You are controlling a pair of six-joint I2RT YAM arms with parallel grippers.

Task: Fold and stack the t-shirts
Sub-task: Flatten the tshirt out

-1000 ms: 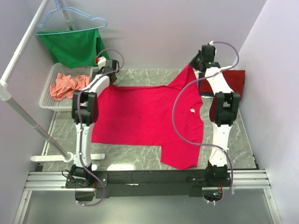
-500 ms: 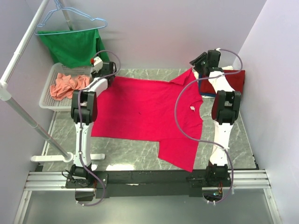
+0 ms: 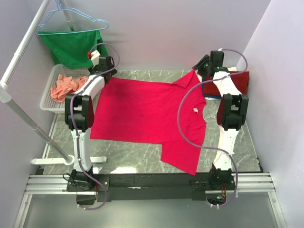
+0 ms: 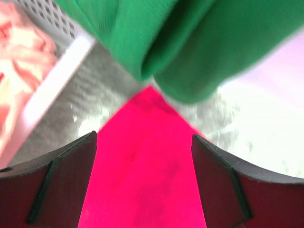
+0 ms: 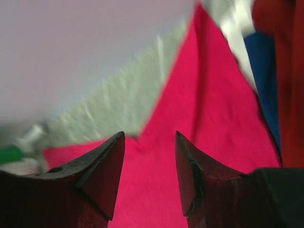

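- Spreading is judged done: red shirt (image 3: 147, 114) is laid flat (collar rightward).
- Jaws are held open, empty, on left gripper (image 4: 142, 142); right gripper (image 5: 148, 137) is closing, still empty.
- Grasp on an edge is needed for folding.

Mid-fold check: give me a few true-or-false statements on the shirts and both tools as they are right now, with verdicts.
1. The pinkish-red t-shirt lies spread open on the table. True.
2. The left tool is shut on that shirt's corner. False: its jaws stand open, with the corner below them.
3. The salmon-orange shirt sits in the white basket. True.
4. The green cloth lies flat on the table. False: it hangs above the basket.
5. The right tool holds the dark red shirt. False: it is closing, still empty, over the pinkish-red one.
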